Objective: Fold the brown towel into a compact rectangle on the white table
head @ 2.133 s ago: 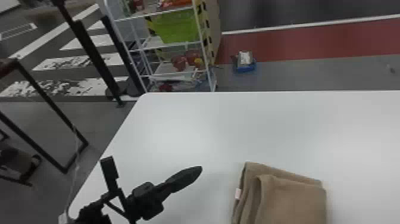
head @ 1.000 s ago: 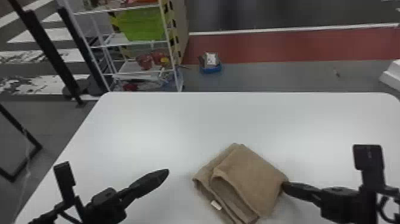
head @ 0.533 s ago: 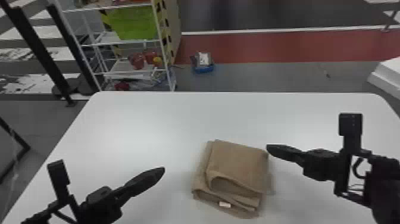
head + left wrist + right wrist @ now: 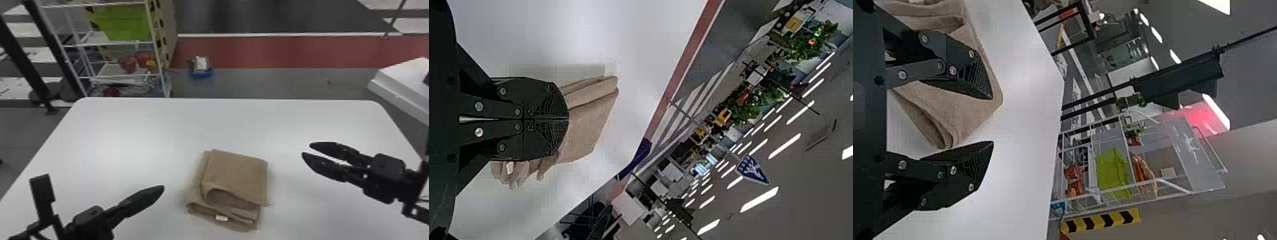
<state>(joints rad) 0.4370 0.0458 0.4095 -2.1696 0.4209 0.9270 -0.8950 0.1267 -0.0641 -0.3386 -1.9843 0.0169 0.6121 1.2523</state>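
Lying folded on the smooth white table with rounded corners (image 4: 127,134), the brown cloth towel (image 4: 236,174) is forming a small, roughly four-sided stack. Its upper layers are sitting slightly askew, while the lower ones are poking out along its left and near sides. Loose folds are curving open at the near side, where a small white fabric tag (image 4: 221,218) is showing.

To the towel's left, the black left tool (image 4: 160,189) is hanging apart from it, its two flat fingers pressing together and holding nothing. To the towel's right, the black right tool (image 4: 306,149) is pointing toward it, also apart, its fingers standing partly open with nothing between them.

Well beyond the towel and to its left, a white wire shelf rack (image 4: 155,48) is holding a bright green plastic bin (image 4: 124,24).
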